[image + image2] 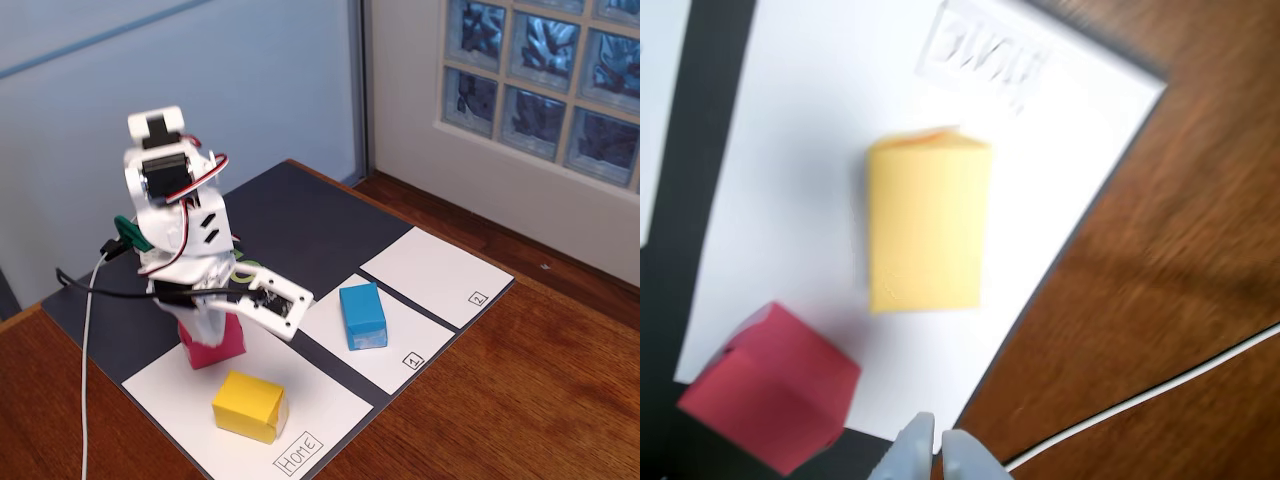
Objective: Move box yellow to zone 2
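Here, box yellow [928,226] lies apart — beyond the closed gripper [937,450].

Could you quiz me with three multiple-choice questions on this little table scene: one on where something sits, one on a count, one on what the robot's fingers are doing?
1. Which white sheet does the yellow box sit on?
A. The one marked 1
B. The one marked 2
C. The one marked Home

2. How many coloured boxes are on the table?
A. Two
B. Three
C. Four

3. What are the robot's fingers doing?
A. Closed, holding nothing
B. Gripping the yellow box
C. Gripping the blue box

Answers:
1 C: in the fixed view it lies on the Home sheet.
2 B: yellow, pink box and blue box.
3 A: the wrist view shows the tips together, apart from every box.
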`<state>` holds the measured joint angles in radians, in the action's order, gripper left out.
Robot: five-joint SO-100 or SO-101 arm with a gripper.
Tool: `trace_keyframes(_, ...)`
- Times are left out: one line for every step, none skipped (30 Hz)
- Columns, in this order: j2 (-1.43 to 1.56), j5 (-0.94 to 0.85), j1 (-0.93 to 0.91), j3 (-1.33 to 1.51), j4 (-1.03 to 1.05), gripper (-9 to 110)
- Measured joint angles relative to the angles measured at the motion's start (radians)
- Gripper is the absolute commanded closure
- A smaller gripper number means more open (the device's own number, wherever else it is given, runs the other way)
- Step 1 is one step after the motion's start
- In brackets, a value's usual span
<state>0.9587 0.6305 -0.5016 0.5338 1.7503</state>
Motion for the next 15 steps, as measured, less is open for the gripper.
trace_keyframes(-0.028,0.0,0.0,-0.023,0.0,101)
trace_keyframes(-0.049,0.0,0.0,-0.044,0.0,101)
trace_keyframes(-0.064,0.0,0.002,-0.06,0.0,101)
trace_keyframes(-0.078,0.0,0.002,-0.075,0.0,101)
trace_keyframes(-0.095,0.0,0.002,-0.091,0.0,101)
trace_keyframes(-0.117,0.0,0.002,-0.109,0.0,101)
trace_keyframes(-0.137,0.0,0.002,-0.129,0.0,101)
trace_keyframes(-0.155,0.0,0.003,-0.143,0.0,101)
trace_keyframes(-0.166,0.0,0.008,-0.15,0.0,101)
trace_keyframes(-0.173,0.0,0.011,-0.158,0.002,101)
trace_keyframes(-0.183,0.003,0.015,-0.164,0.002,101)
trace_keyframes(-0.189,0.012,0.021,-0.166,0.002,101)
trace_keyframes(-0.192,0.021,0.028,-0.167,0.002,101)
trace_keyframes(-0.196,0.031,0.035,-0.167,0.002,101)
trace_keyframes(-0.196,0.038,0.044,-0.167,0.002,101)
